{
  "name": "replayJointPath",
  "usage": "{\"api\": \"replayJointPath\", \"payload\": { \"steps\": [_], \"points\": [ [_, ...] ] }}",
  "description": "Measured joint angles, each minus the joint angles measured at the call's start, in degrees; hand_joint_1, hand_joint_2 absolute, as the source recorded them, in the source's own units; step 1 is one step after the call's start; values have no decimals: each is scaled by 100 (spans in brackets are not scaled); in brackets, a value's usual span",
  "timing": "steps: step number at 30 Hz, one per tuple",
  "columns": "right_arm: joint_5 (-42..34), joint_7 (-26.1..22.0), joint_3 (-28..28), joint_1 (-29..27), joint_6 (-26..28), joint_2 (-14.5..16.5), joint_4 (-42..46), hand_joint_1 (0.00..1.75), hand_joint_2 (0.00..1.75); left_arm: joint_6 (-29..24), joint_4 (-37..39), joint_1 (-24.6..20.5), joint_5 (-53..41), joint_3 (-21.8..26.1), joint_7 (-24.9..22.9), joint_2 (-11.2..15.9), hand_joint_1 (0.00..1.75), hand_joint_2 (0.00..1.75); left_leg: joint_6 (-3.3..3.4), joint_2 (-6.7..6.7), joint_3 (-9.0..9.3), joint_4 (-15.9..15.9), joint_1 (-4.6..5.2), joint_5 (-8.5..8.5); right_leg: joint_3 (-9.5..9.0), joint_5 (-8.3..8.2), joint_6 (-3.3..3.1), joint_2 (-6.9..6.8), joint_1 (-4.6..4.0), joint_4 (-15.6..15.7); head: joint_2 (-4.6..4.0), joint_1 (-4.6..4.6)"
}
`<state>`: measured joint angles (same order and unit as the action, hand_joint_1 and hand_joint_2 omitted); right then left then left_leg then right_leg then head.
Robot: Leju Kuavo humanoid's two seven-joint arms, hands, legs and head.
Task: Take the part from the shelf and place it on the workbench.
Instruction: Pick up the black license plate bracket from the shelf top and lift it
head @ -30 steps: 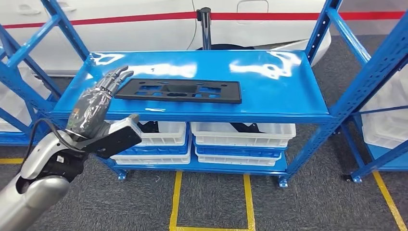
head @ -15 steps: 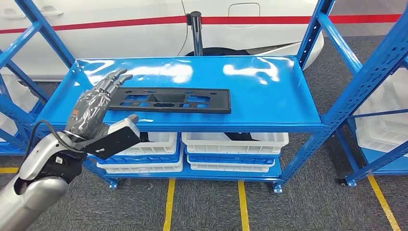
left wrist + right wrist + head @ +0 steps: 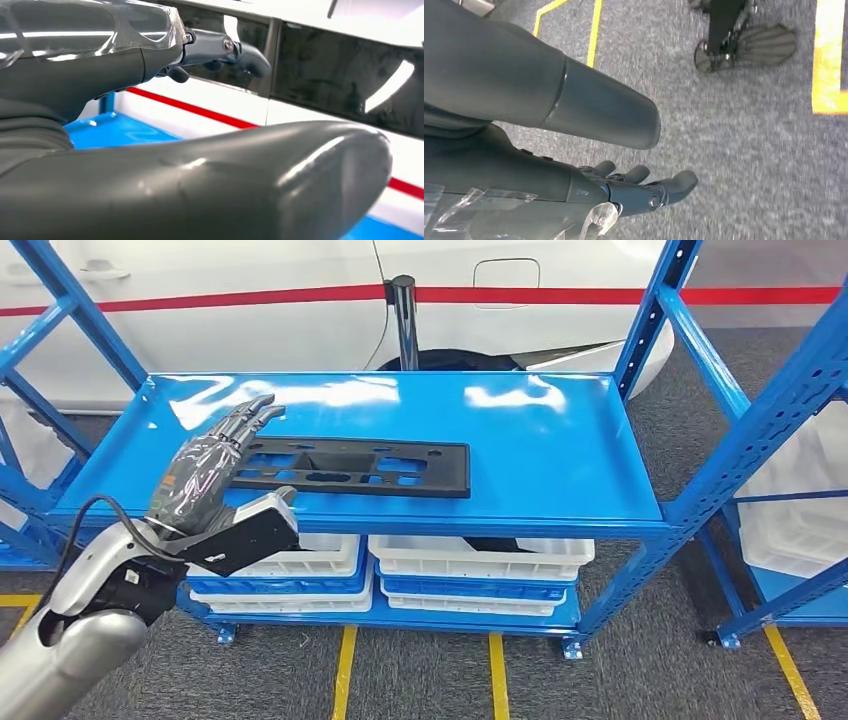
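Head view: the part [image 3: 345,466], a flat black plate, is seen left of centre on the shelf [image 3: 560,455]. The left hand [image 3: 205,480] is raised at its left end, fingers spread, nothing held; contact cannot be confirmed. A shallow edge grip could let the plate tip or slide.

Left wrist view: the thumb blocks the part.

Right wrist view: the right hand [image 3: 574,165] hangs over carpet, fingers loosely apart, empty.

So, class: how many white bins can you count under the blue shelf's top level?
4, stacked in two pairs: left upper, left lower, right upper, right lower. The robot's left hand may hide more.
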<state>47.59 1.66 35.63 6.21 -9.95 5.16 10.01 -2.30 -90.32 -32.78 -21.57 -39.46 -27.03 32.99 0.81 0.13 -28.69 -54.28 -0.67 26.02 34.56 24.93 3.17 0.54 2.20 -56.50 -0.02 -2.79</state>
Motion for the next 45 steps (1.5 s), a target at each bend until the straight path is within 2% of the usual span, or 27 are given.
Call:
{"api": "replayJointPath", "payload": {
  "steps": [2,3,6,7,8,9,11,13,15,18,20,22,23,24,26,27,29,30,33,35,37,38,39,40,42,44,45],
  "points": [
    [-8,0,1,1,-3,-3,0,0,0,4,2,6,5,4,2,1,0,0,-48,0,8,-113,-19,55,-49,-34,-100,8,0,0,0,-9],
    [-10,0,2,1,-4,-5,0,0,0,4,3,2,7,5,3,2,0,0,-64,0,-74,-293,-27,125,-79,-26,-133,11,0,1,0,-12],
    [-12,0,3,0,-4,-9,0,0,0,19,10,22,23,1,5,2,0,0,-112,1,-741,-1400,-36,521,-132,43,-196,33,-34,1,0,-24],
    [-12,0,3,-1,-4,-9,0,0,0,26,17,36,31,-2,4,2,0,0,-111,1,-953,-1673,-34,604,-156,73,-210,45,-49,1,0,-27],
    [-12,0,2,-3,-4,-8,0,0,0,31,24,45,36,-5,4,2,0,0,-98,1,-1069,-1751,-30,583,-193,106,-219,58,-60,1,0,-28],
    [-12,0,2,-3,-4,-7,0,0,0,38,31,49,39,-5,3,2,0,0,-74,1,-1068,-1596,-23,436,-244,142,-225,66,-72,2,0,-29],
    [-19,0,3,-5,-4,-2,-1,0,0,93,44,39,28,-4,-20,2,0,0,22,0,-815,-801,17,-88,-364,220,-223,76,-89,10,0,-31],
    [-32,-1,4,3,-4,15,-3,0,0,173,59,18,8,-5,-73,4,0,0,128,-5,-598,-202,84,-316,-451,285,-182,90,-88,41,0,-31],
    [-42,-2,7,11,0,27,-4,0,0,214,83,6,1,-3,-115,13,0,0,195,-17,-527,-50,133,-264,-520,274,-105,89,-79,39,0,-37],
    [-56,-3,9,13,-24,31,-4,0,0,217,153,16,56,-1,-151,34,0,0,256,-24,-321,73,92,-330,-526,356,-50,48,-89,-191,0,-29],
    [-71,-4,7,19,-58,31,-4,0,0,196,245,68,154,5,-168,50,0,0,281,-18,-237,90,83,-319,-233,641,-41,29,-96,-760,0,-6],
    [-79,0,4,11,-89,31,-4,0,0,153,371,194,279,14,-151,75,0,0,295,-18,-206,86,93,-275,230,893,-15,27,-96,-1434,0,5],
    [-78,4,4,2,-98,31,-4,0,0,128,438,275,336,22,-124,94,0,0,291,-24,-181,85,94,-244,376,881,-4,26,-96,-1562,0,6],
    [-77,7,4,-10,-102,29,-4,0,0,104,509,350,385,34,-91,114,0,0,280,-32,-143,83,89,-209,419,747,5,25,-95,-1476,0,5],
    [-76,9,6,-32,-102,19,-4,0,0,73,634,465,447,60,-29,149,0,0,236,-46,-44,76,69,-120,222,215,15,18,-86,-756,0,7],
    [-78,6,7,-40,-102,14,-5,0,0,65,694,502,465,72,-4,161,0,0,203,-48,0,61,64,-73,102,62,13,13,-87,-378,0,8],
    [-97,-10,7,-30,-102,7,-10,0,0,57,802,553,484,95,26,179,0,0,122,-45,40,36,71,7,-25,-26,-36,-3,-97,8,0,11],
    [-116,-21,7,-23,-102,6,-12,0,0,55,845,572,486,107,32,186,0,0,83,-43,54,9,78,26,-35,32,-81,-6,-107,24,0,11],
    [-155,-22,10,-15,-102,1,-13,0,0,64,909,598,491,144,45,205,0,0,2,-40,31,-181,67,135,-127,6,-208,-8,-86,32,0,-3],
    [-159,13,13,-14,-102,-8,-13,0,0,98,942,606,508,152,64,210,0,0,-62,-36,-266,-736,38,362,-193,37,-251,-6,-78,36,0,-21],
    [-160,44,15,-13,-102,-17,-13,0,0,132,984,652,532,148,89,210,0,0,-123,-35,-744,-1467,12,613,-238,92,-267,10,-79,34,0,-30],
    [-161,54,15,-13,-102,-20,-13,0,0,151,1005,678,541,145,109,209,0,0,-142,-35,-921,-1661,2,641,-271,122,-265,21,-79,33,0,-32],
    [-162,63,15,-14,-102,-23,-13,0,0,168,1027,695,548,143,140,209,0,0,-143,-34,-1000,-1645,-5,554,-315,155,-259,32,-78,32,0,-32],
    [-163,69,15,-14,-102,-25,-13,0,0,184,1049,701,532,141,185,208,0,0,-135,-34,-969,-1397,-10,334,-371,192,-248,41,-77,32,0,-33],
    [-165,76,16,-15,-102,-27,-14,0,0,199,1085,701,446,128,302,204,0,0,-91,-33,-749,-606,-5,-203,-482,266,-209,56,-75,40,0,-32],
    [-165,75,17,-1,-102,-31,-15,0,0,209,1113,699,336,91,400,193,0,0,-33,-34,-612,-151,36,-392,-522,316,-152,70,-76,55,0,-33],
    [-164,71,18,3,-102,-35,-16,0,0,223,1125,698,283,63,432,186,0,0,-2,-35,-601,-130,58,-363,-526,336,-117,74,-76,67,0,-33]
  ]
}}
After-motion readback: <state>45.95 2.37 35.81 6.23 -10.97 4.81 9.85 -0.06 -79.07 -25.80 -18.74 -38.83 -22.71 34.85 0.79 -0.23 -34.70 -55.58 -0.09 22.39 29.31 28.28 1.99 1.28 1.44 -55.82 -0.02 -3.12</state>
